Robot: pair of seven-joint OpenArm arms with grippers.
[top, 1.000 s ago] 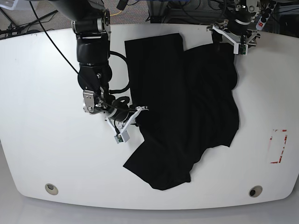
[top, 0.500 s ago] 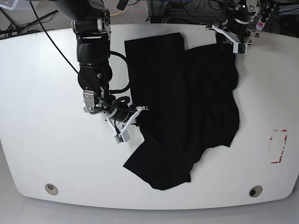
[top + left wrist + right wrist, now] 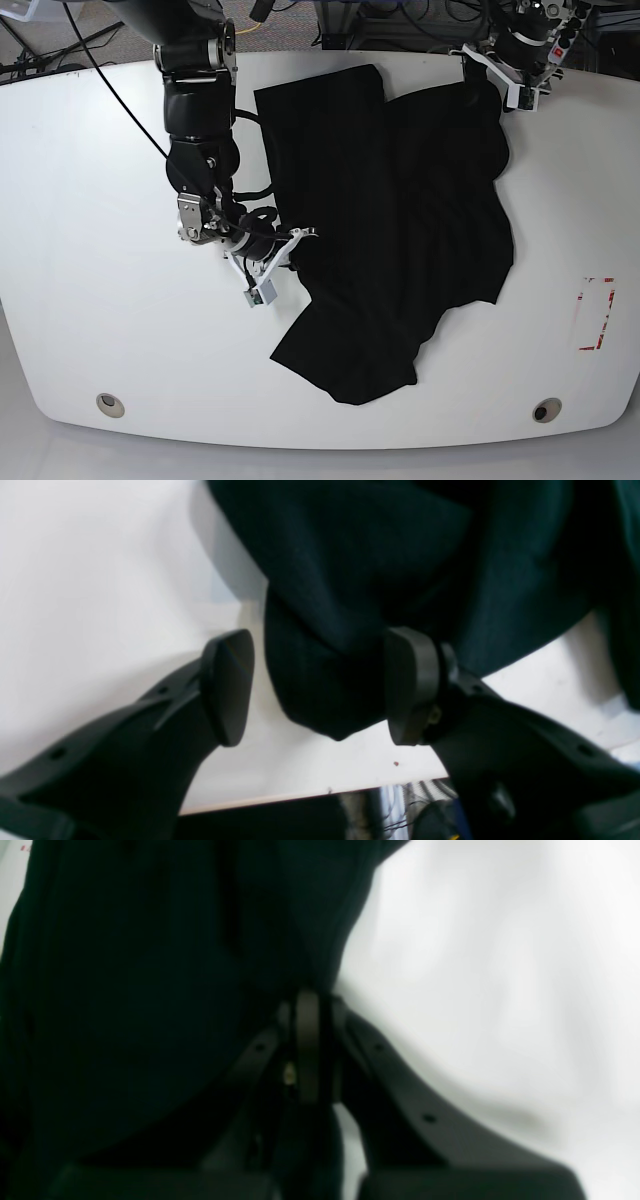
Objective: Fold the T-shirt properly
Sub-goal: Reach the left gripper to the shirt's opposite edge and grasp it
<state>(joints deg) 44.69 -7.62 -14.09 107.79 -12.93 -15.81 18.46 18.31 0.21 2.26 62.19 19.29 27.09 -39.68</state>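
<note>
- The right wrist view is blurred — the T-shirt (image 3: pixel 150 965) shows no seams.
- Black cloth hides the right gripper's (image 3: pixel 307 1005) tips.
- The T-shirt's print can't be seen — anywhere.

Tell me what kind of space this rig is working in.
Most likely a robotics lab or workshop: a white table with rounded corners and red tape marks, a black T-shirt spread on it, and cables and a power strip cluttering the floor behind.
</note>
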